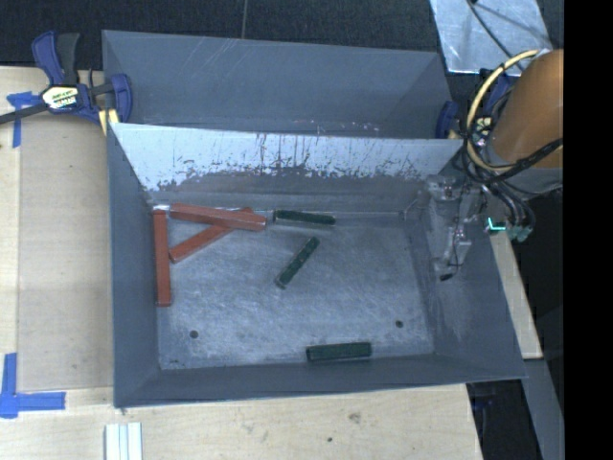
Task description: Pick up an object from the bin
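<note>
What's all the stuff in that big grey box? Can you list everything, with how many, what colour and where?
red sticks: 3, reddish-brown, left part of the floor; one along the left wall, one along the back, one slanted between them.
green sticks: 3, dark green; one at the back next to the red one, one slanted in the middle, one at the front edge.
bin: 1, grey metal, with a scratched back wall.
gripper: 1, grey metal, hanging by the bin's right wall, apart from all the sticks.
orange cover: 1, orange, on the arm at upper right, with cables looped around it.
</note>
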`<state>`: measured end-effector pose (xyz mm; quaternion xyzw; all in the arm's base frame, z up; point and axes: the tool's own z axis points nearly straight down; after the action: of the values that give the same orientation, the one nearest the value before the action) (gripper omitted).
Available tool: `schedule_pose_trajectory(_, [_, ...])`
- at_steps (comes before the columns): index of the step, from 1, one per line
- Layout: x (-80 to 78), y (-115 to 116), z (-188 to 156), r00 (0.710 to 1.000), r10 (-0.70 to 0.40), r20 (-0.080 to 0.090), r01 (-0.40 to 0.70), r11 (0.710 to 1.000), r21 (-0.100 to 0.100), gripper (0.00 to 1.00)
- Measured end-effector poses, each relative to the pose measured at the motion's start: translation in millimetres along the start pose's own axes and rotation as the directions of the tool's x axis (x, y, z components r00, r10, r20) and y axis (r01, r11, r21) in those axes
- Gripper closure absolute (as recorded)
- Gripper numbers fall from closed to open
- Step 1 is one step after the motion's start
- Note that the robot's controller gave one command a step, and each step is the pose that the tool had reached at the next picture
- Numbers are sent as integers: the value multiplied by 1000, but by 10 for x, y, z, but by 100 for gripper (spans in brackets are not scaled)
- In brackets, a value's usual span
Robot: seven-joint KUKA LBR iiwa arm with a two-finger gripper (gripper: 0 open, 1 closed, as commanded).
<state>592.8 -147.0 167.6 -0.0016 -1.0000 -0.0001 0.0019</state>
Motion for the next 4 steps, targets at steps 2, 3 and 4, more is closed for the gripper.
schedule_pose_trajectory(2, [-292, 1142, 1004, 990, 143, -4, -143, 990, -1, 0])
schedule_pose_trajectory(3, [-116, 1771, 972, 977, -212, 5, 212, 977, -1, 0])
schedule_pose_trajectory(4, [-121, 1756, 968, 977, -211, 6, 211, 977, 1, 100])
